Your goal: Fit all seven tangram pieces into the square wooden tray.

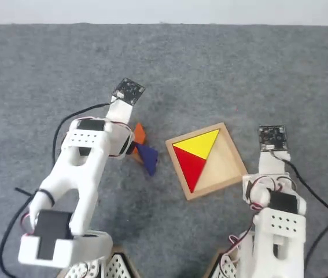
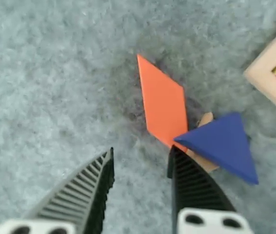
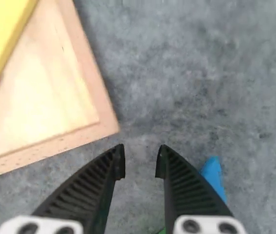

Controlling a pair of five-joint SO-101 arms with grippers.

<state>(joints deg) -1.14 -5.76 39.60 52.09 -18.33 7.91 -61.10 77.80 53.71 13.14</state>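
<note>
Our left gripper (image 2: 141, 153) hangs with its jaws apart over the grey mat (image 1: 221, 69), holding nothing. One fingertip sits right at the spot where the orange parallelogram (image 2: 164, 105) and the blue triangle (image 2: 220, 144) overlap. Our right gripper (image 3: 140, 148) is also parted, more narrowly, and holds nothing. It is just off a corner of the tray (image 1: 233, 159), with a light blue piece (image 3: 213, 178) beside one finger.

In the high view the tray lies right of centre, turned like a diamond. The yellow triangle (image 1: 201, 143) and the red triangle (image 1: 191, 165) fill its left half, and the right half is bare wood. The loose orange and blue pieces lie left of centre, near the tray's left edge.

We judge these pieces to be thin, stiff, light and smooth-faced, so they will likely skid rather than bend. The blue triangle rests partly on a tan piece (image 2: 205, 119) and on the orange corner, so its raised edge looks like the easiest grip. We would pinch it across two opposite edges, not the faces. The orange one lies flat on the fuzzy mat and would need fingers pressed down at its long sides.

Open mat separates the pile from the tray. The raised rim means a piece must be lifted over it, and the right arm crowds the tray's lower right corner.
</note>
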